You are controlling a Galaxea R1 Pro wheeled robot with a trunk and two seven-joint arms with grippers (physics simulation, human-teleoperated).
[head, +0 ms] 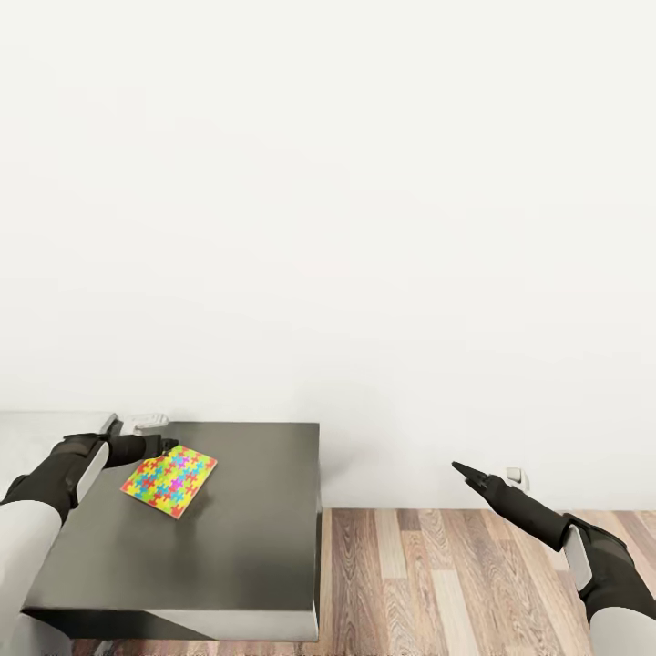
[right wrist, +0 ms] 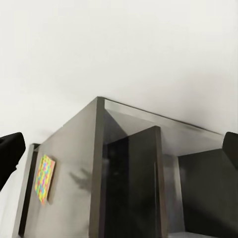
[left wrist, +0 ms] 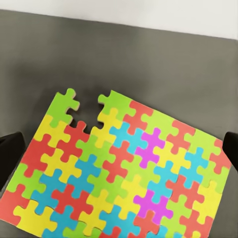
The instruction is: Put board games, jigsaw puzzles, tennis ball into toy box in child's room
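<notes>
Left gripper [head: 162,446] sits at the far corner of one jigsaw puzzle [head: 169,480], which lies flat on the dark cabinet section of the table [head: 255,538]. In the left wrist view the puzzle [left wrist: 124,173] spreads out ahead of the tool, between the two dark fingertips [left wrist: 11,153] at the frame edges. Jaws are spread wide, nothing held.

Right gripper [head: 466,471] hangs over the wood floor [head: 456,583], well apart from the table. Its wrist view shows both fingertips [right wrist: 10,151] far apart, so released and empty. From that side I see the puzzle [right wrist: 45,178] on the cabinet top.

Risks, my judgement:
- The puzzle is thin and flat on the surface; the fingers may slide over it or push it along rather than get under an edge.
- A pinch at one corner could flex the sheet or separate pieces.
- Toy box not visible here, so I will have to turn while carrying it, and a weak grip could drop it.
</notes>
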